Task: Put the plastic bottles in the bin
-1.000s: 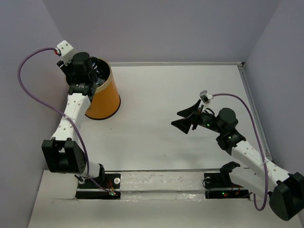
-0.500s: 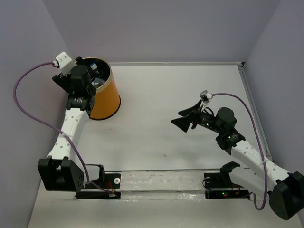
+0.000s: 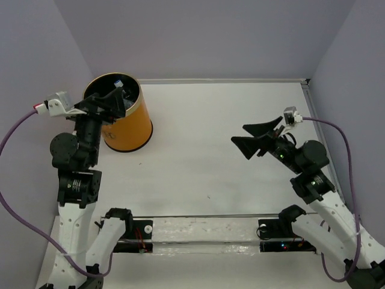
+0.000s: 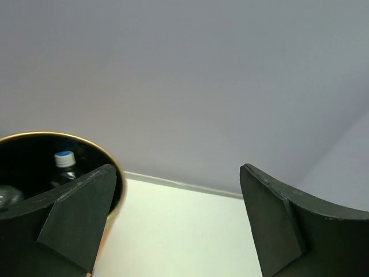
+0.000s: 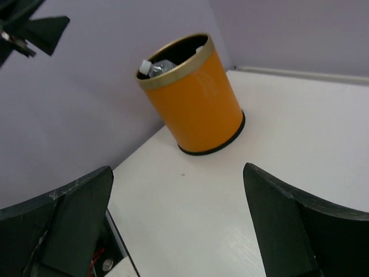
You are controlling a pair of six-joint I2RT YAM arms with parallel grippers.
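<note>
From above, you see the white table (image 3: 204, 120) boxed in by pale lilac walls (image 3: 210, 36). The orange bin (image 3: 129, 123) stands at its far-left corner, with your left gripper (image 3: 114, 99) spread wide and empty by the rim, and your right gripper (image 3: 239, 134) just as wide and empty, well apart. Your left wrist view catches a capped bottle (image 4: 64, 158) upright in the bin's black inside. Your right wrist view shows plastic bottles (image 5: 154, 68) peeking over the pale rim, against the lilac wall

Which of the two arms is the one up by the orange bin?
The left arm, its open jaws at the bin's rim; the right arm hangs over the table, well away.
</note>
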